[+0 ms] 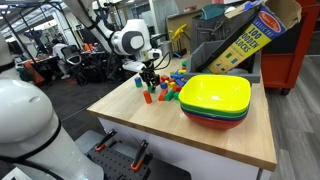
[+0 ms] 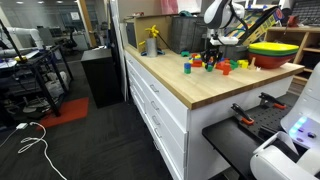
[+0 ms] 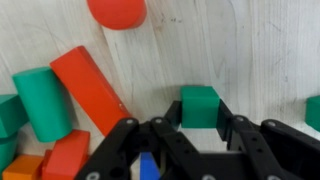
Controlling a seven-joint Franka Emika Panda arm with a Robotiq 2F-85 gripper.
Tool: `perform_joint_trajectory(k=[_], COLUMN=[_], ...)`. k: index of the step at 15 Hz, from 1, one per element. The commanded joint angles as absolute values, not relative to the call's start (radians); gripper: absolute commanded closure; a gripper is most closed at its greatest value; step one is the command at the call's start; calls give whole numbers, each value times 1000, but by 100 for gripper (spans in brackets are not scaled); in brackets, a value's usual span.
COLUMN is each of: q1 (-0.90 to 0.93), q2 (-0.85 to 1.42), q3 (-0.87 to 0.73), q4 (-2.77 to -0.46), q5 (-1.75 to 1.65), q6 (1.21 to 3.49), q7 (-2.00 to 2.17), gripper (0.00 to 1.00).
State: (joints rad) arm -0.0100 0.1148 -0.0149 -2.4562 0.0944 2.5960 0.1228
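Note:
In the wrist view a green cube (image 3: 200, 104) sits on the pale wooden tabletop (image 3: 260, 50), between the two black fingers of my gripper (image 3: 200, 115). The finger pads press against its left and right sides. In both exterior views the gripper (image 1: 150, 79) (image 2: 211, 56) is down at table height among a scatter of coloured blocks (image 1: 166, 91) (image 2: 205, 64). Close to the cube lie a long red block (image 3: 90, 85), a green cylinder (image 3: 42, 100) and a red round piece (image 3: 117, 12). A blue block (image 3: 148, 166) shows under the gripper body.
A stack of bowls, yellow on top (image 1: 216, 98) (image 2: 272, 50), stands on the table (image 1: 150, 125) beside the blocks. A yellow block box (image 1: 250, 40) leans behind it. More red, orange and green blocks (image 3: 60, 158) lie at the wrist view's left; another green block (image 3: 314, 110) is at its right edge.

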Motion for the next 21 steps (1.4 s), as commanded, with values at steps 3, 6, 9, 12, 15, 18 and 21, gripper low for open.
perform_joint_trajectory(k=[3,6,9,12,15,18,21], q1=[8,15,15,15,14,12,9], q2=[112,110,106,104,103,94,85], q3=[-5,-9,-10,-11,-12,-15,-18], q4=[-2479,-2485,-2493,-2495,-2492,-2489,-2483], q5=[72,56,51,47,44,47,52], q6=[2611,2612,2608,2604,2602,2597,2591], q7=[129,141,141,143,146,153,156], gripper=[45,24,52,56,80,92,92])
